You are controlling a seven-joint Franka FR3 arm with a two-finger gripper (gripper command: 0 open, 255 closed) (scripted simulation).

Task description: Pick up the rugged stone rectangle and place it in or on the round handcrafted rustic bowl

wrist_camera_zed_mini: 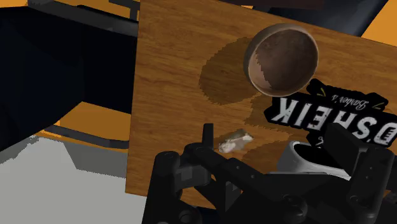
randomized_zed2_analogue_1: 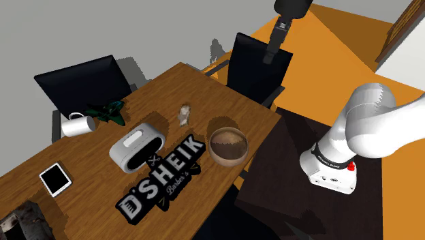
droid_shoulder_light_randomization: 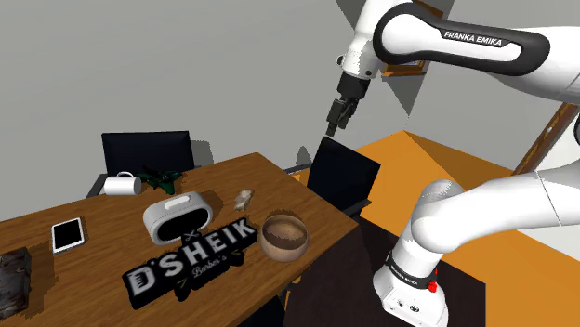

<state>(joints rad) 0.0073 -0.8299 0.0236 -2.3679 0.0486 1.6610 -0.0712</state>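
Observation:
A dark, rough rectangular stone block (droid_shoulder_light_randomization: 14, 274) (randomized_zed2_analogue_1: 24, 221) lies at the wooden table's (droid_shoulder_light_randomization: 251, 172) near left end, partly cut off by the picture edge. The round brown bowl (droid_shoulder_light_randomization: 279, 249) (randomized_zed2_analogue_1: 212, 153) (wrist_camera_zed_mini: 251, 54) stands upright and empty near the table's right edge. A small pale rough lump (droid_shoulder_light_randomization: 243, 197) (randomized_zed2_analogue_1: 183, 114) (wrist_camera_zed_mini: 236, 140) lies on the wood behind the bowl. My black gripper (droid_shoulder_light_randomization: 335, 119) (randomized_zed2_analogue_1: 270, 56) hangs high over the table's far end, above a black chair (droid_shoulder_light_randomization: 342, 175), open and holding nothing, far from the block.
A black "D'SHEIK" sign (droid_shoulder_light_randomization: 191, 260) (randomized_zed2_analogue_1: 162, 176) stands left of the bowl, with a white speaker-like box (droid_shoulder_light_randomization: 177, 214) (randomized_zed2_analogue_1: 136, 146) behind it. A white mug (droid_shoulder_light_randomization: 121, 184), a dark green object (droid_shoulder_light_randomization: 160, 176) and a white tablet (droid_shoulder_light_randomization: 67, 234) lie further left. A second black chair (droid_shoulder_light_randomization: 147, 150) stands behind.

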